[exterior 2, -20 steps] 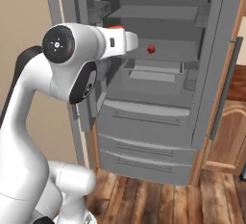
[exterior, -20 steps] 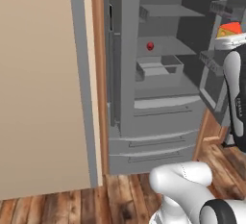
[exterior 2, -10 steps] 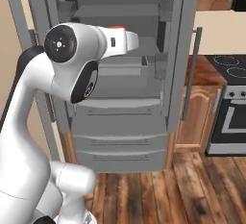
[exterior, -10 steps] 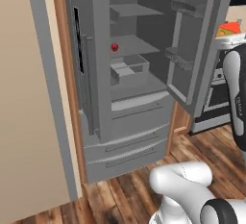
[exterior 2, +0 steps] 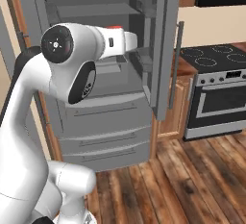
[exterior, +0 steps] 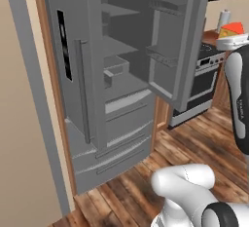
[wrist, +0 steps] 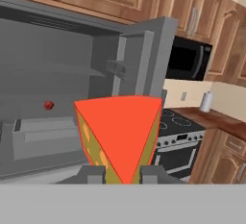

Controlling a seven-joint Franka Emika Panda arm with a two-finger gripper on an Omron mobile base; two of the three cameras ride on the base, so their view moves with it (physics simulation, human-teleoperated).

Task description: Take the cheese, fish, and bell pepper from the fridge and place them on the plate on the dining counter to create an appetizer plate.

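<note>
My gripper [wrist: 121, 174] is shut on the cheese [wrist: 120, 134], a yellow-orange wedge that rises between the two fingertips in the hand view. In the left base view the cheese [exterior: 233, 28] shows at the upper right, above the dark forearm. The grey fridge [exterior: 116, 80] stands open, apart from the hand. The bell pepper [wrist: 48, 105], a small dark-red ball, sits on a fridge [wrist: 53, 74] shelf above a clear drawer. The fish, the plate and the dining counter are out of view.
The open fridge door [exterior 2: 163, 50] juts out between the shelves and a stove with an oven [exterior 2: 216, 93]. A dark microwave [wrist: 187, 59] hangs above the stove, and a white canister [wrist: 206, 102] stands on the counter beside it. Wooden floor [exterior 2: 192, 170] lies in front.
The whole picture has slid: the base has turned away from the fridge toward the stove side. The cheese stays in the shut gripper.
</note>
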